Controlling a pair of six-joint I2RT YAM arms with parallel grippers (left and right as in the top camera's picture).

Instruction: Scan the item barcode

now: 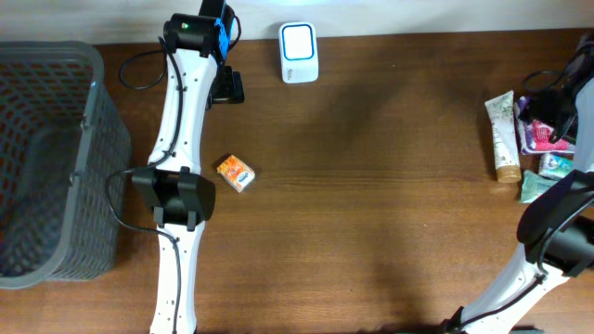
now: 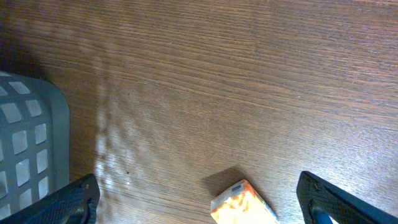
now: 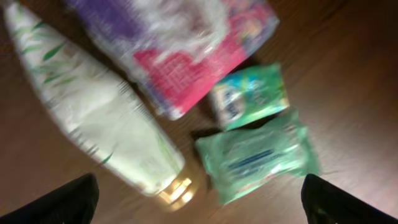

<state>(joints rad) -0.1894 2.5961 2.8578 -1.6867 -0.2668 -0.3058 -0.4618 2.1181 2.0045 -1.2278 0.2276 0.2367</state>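
Nothing sits at the white rounded barcode scanner (image 1: 299, 53) — the small orange cardboard box (image 1: 235, 173) lies on the table (image 1: 390, 186) left of it, nearer the arm bases, beside your wide, empty left claw (image 2: 199, 179). Your right claw (image 3: 200, 180) gapes empty too — grasp and scan look undone.

Checkout-style test bench: a white scanner (image 1: 299, 52) stands on a wooden table (image 1: 390, 186), grey basket (image 1: 102, 158) left of it, packaged toiletries (image 1: 504, 134) right.

The surface (image 1: 371, 186) is brown wood grain, the basket (image 1: 46, 158) grey lattice, the small box (image 1: 236, 173) orange, the scanner (image 1: 299, 53) white rimmed blue. The tube (image 3: 93, 112) is cream with green leaves, the pack (image 3: 186, 50) purple and pink, the packet (image 3: 255, 155) green.
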